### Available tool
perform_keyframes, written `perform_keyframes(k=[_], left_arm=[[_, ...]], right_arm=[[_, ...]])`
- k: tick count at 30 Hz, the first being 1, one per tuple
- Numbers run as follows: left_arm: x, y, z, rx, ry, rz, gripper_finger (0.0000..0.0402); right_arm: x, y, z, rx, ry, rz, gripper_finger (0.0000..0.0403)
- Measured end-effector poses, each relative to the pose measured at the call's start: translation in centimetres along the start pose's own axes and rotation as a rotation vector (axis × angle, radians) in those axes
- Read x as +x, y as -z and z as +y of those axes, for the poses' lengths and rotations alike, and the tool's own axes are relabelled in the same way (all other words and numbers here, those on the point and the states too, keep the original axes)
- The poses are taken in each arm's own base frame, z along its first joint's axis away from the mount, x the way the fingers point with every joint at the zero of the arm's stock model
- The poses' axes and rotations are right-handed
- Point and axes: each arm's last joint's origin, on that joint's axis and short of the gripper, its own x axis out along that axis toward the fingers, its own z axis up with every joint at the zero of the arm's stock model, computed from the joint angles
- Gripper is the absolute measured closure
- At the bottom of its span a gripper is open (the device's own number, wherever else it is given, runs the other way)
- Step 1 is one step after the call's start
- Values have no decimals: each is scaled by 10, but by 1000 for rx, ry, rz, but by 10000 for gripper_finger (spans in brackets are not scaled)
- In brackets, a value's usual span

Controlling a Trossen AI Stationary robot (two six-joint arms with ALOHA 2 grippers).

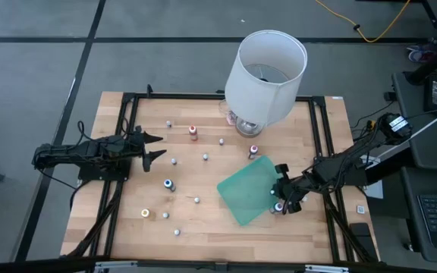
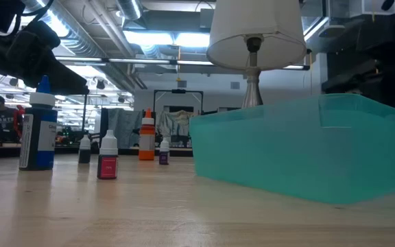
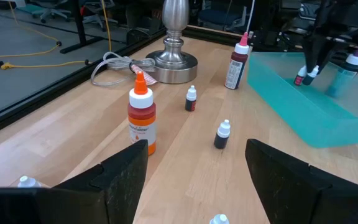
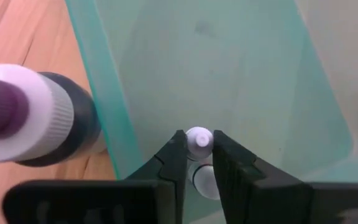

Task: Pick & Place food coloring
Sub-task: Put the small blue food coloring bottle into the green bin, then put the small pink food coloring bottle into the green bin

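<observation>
1. The right gripper (image 4: 197,163) hung over the near edge of the green tray (image 1: 245,189), its fingers narrowly parted with a tiny white-capped bottle (image 4: 198,140) between them.
2. The left gripper (image 1: 155,147) waited at the table's left side, jaws moderately open and empty.
3. Other small bottles (image 1: 170,185) stood scattered on the wooden table (image 1: 203,220) near the lamp (image 1: 264,72).

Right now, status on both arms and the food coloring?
Right gripper jaws pinching a tiny white-capped bottle over the green tray. Left gripper open, waiting at table's left. Other bottles scattered; purple-capped bottle beside the tray.
</observation>
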Motion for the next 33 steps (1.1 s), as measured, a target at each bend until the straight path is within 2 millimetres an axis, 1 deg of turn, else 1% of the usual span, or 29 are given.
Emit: perform_keyframes(k=[4,7,14,17,21,25,29,33], left_arm=[[0,0,0,0,0,0,135],[0,0,0,0,0,0,136],[0,0,0,0,0,0,136],[0,0,0,0,0,0,136],[0,0,0,0,0,0,135],[0,0,0,0,0,0,136],[0,0,0,0,0,0,135],[0,0,0,0,0,0,136]], right_arm=[[0,1,0,22,3,9,299],[0,1,0,24,3,8,287],[-1,0,0,25,2,4,282],[-5,-6,0,28,-2,-14,282],[-19,-13,-2,35,-4,-28,282],[-38,-14,-7,89,23,-13,282],[-59,-16,-12,195,55,-42,282],[-80,-11,-15,333,61,-55,280]])
